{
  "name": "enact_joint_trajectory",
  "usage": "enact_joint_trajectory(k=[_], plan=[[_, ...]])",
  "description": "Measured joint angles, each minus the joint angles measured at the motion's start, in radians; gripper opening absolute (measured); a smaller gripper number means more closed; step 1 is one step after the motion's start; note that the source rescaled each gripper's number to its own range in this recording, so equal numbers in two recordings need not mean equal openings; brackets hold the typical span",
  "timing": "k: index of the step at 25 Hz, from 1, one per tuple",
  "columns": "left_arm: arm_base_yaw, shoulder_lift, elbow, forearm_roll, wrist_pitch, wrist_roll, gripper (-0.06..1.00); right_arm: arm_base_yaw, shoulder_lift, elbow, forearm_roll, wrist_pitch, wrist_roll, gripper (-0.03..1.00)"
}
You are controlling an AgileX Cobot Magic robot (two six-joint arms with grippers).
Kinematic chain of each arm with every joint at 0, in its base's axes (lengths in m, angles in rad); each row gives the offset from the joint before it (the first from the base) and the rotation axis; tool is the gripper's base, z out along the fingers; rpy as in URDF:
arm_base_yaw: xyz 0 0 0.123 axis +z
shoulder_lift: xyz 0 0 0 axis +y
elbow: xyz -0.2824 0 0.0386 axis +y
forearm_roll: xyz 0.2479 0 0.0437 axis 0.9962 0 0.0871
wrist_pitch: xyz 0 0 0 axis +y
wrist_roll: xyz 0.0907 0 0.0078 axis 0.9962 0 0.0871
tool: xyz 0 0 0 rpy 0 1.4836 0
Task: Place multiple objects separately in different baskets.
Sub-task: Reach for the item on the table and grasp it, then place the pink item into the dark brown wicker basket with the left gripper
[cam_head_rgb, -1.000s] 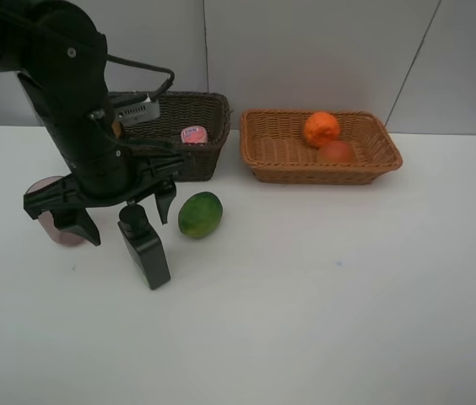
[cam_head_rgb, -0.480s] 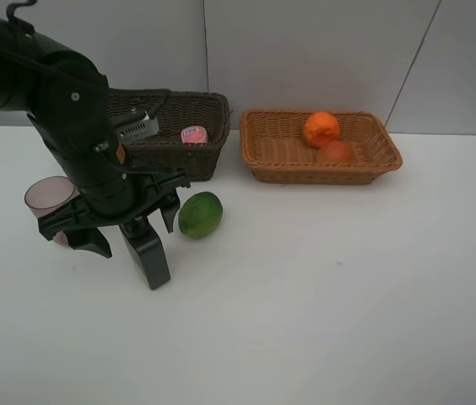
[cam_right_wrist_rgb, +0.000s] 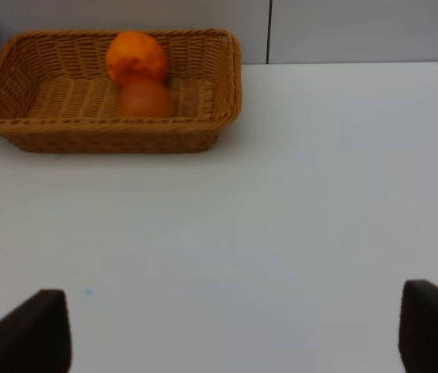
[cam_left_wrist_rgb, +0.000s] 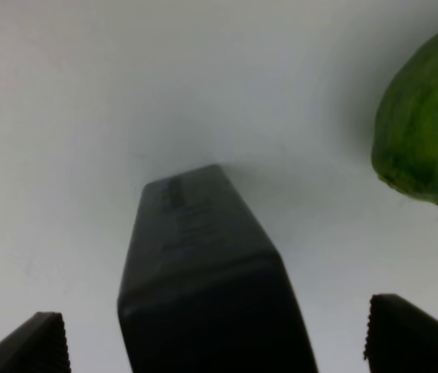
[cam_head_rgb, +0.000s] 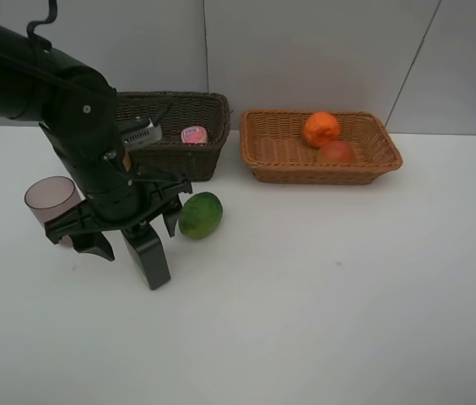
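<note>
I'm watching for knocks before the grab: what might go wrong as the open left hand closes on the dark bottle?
The left hand straddles the dark bottle, open. One finger is near the green fruit, which may roll if nudged; the other is near the mauve cup, which could tip.

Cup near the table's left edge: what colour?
Translucent mauve. The cup shows best in the exterior high view.
</note>
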Motion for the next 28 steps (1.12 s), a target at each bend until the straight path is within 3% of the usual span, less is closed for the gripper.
enact_joint_trajectory(k=[8, 10, 13, 14, 28], plan=[[0.000, 0.001, 0.000, 0.003, -0.018, -0.005, 0.95, 0.000, 0.000, 0.000, 0.000, 0.000, 0.000, 0.87], [0.000, 0.001, 0.000, 0.003, -0.021, -0.005, 0.84, 0.000, 0.000, 0.000, 0.000, 0.000, 0.000, 0.87], [0.000, 0.001, 0.000, -0.008, -0.023, -0.018, 0.47, 0.000, 0.000, 0.000, 0.000, 0.000, 0.000, 0.87], [0.000, 0.001, 0.000, -0.014, -0.023, -0.027, 0.44, 0.000, 0.000, 0.000, 0.000, 0.000, 0.000, 0.87], [0.000, 0.001, 0.000, -0.019, -0.022, -0.070, 0.45, 0.000, 0.000, 0.000, 0.000, 0.000, 0.000, 0.87]])
